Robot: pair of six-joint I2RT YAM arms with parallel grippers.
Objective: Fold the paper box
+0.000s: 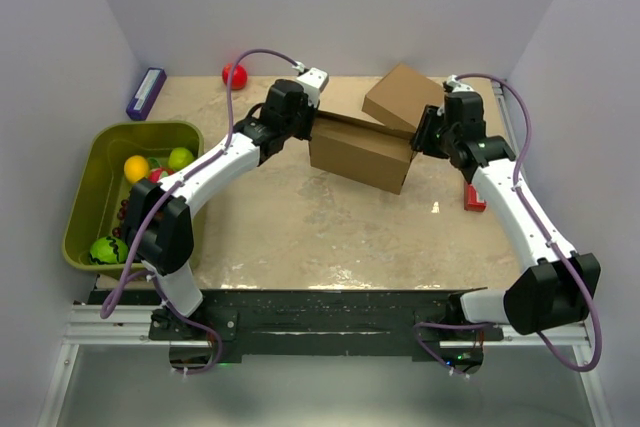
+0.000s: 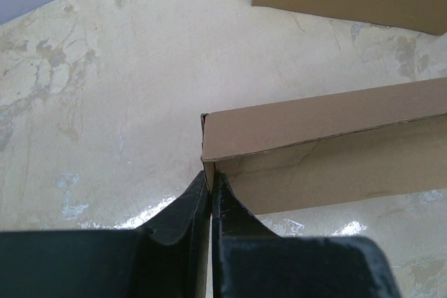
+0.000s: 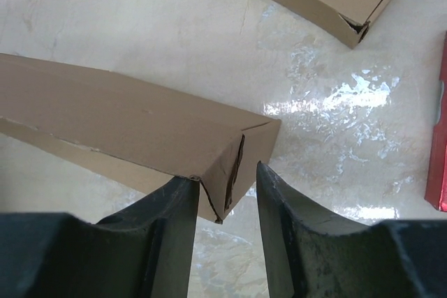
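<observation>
Brown paper box [image 1: 360,152] pinched by left tool [image 2: 211,185], right tool [image 3: 227,174] agape.

Open tabletop [image 1: 300,232] before the paper box [image 1: 360,155] (second carton [image 1: 405,97] close behind)

Marbled table [image 1: 300,237], bin [image 1: 85,197], ball [image 1: 235,75]
</observation>
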